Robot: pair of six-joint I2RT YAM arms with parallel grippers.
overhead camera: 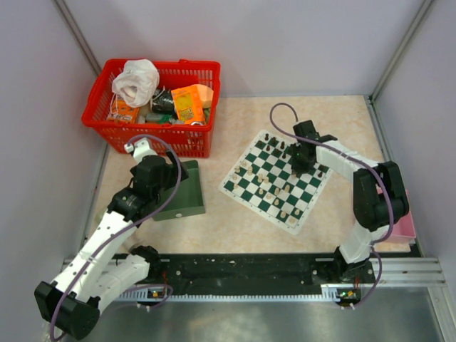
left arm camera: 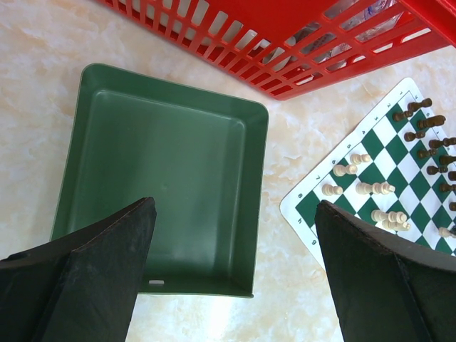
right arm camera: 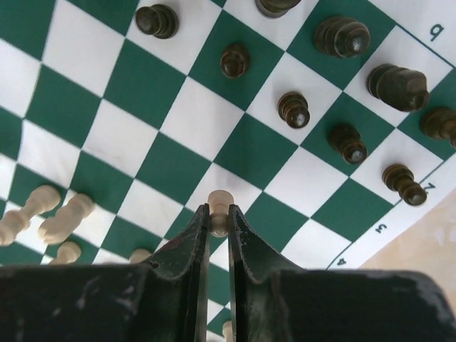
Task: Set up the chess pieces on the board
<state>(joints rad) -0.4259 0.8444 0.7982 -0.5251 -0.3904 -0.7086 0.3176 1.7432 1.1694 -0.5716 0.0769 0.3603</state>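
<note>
The board (overhead camera: 249, 187) lies tilted on the table, right of centre. Black chess pieces (right arm camera: 293, 108) stand along its far side, and cream-white pieces (right arm camera: 43, 214) stand or lie nearer. My right gripper (right arm camera: 219, 214) is shut on a small cream-white piece (right arm camera: 219, 200) just over a white square of the board (right arm camera: 192, 114). In the top view this right gripper (overhead camera: 299, 162) hangs over the board's far right part. My left gripper (left arm camera: 235, 206) is open and holds nothing, poised over the plain green tray (left arm camera: 171, 164). The board's left corner (left arm camera: 313, 206) carries white pieces (left arm camera: 356, 187).
A red basket (overhead camera: 153, 107) full of assorted items stands at the back left, just behind the green tray (overhead camera: 187, 196). A pink object (overhead camera: 405, 228) lies by the right arm's base. Grey walls enclose the table on three sides.
</note>
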